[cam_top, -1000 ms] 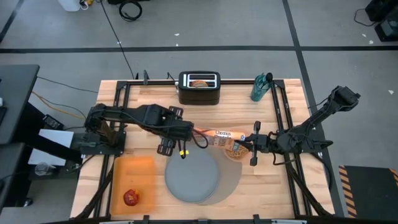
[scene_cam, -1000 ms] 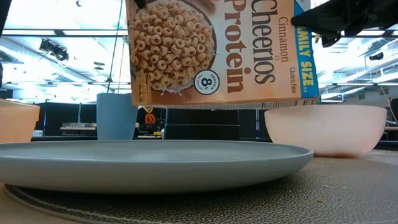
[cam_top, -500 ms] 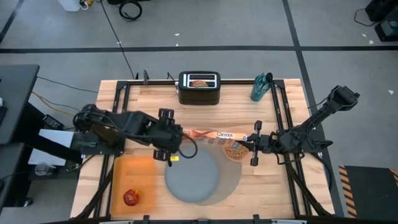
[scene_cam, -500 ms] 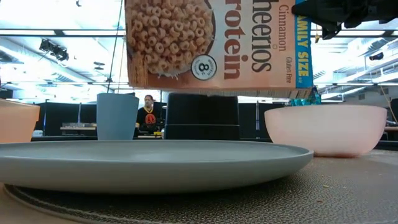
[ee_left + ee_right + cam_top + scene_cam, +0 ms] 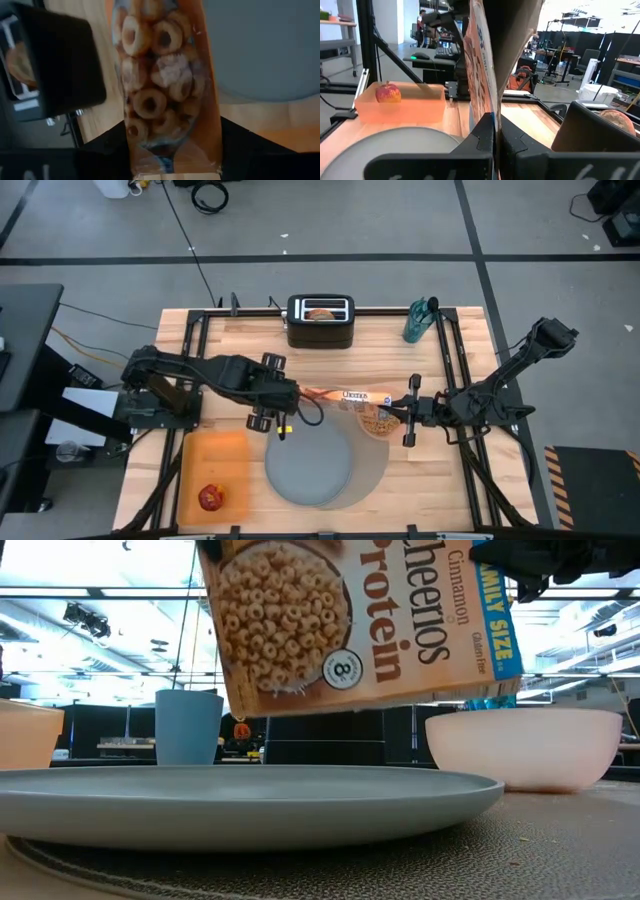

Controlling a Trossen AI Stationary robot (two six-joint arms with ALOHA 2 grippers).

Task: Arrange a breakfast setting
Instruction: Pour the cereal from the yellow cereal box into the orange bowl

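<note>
A Cheerios cereal box (image 5: 348, 396) hangs on its side between my two grippers, above the plate's far rim and the translucent pink bowl (image 5: 378, 422). My left gripper (image 5: 296, 392) is part open around its left end. My right gripper (image 5: 400, 406) is shut on its right end. The bowl holds cereal and stands on the round grey mat (image 5: 372, 472). The blue-grey plate (image 5: 308, 468) lies on the mat. The red apple (image 5: 210, 498) lies in the orange bin. The bagel (image 5: 320, 312) sits in the toaster. The blue cup (image 5: 188, 727) stands behind the plate. The spoon is out of view. My left gripper pinches the box's left end (image 5: 172, 145) between its two fingers, one on each broad face. The fingers come steeply down from the table's left. The box is clear of the table, its left end a little lower. My right gripper pinches the box's right, opened end (image 5: 487, 112) between its two fingers, level from the table's right. The box stands on edge between them, and this end hangs over the bowl.
The black toaster (image 5: 320, 322) stands at the far edge and a teal bottle (image 5: 420, 320) at the far right. The orange bin (image 5: 212, 470) lies at the near left. Bare wood lies at the near right.
My left gripper has drawn a little toward the table's left and come back. The box's left end rose and has now dropped, so the box tilts with that end lower. My right gripper has kept the right end over the bowl.
</note>
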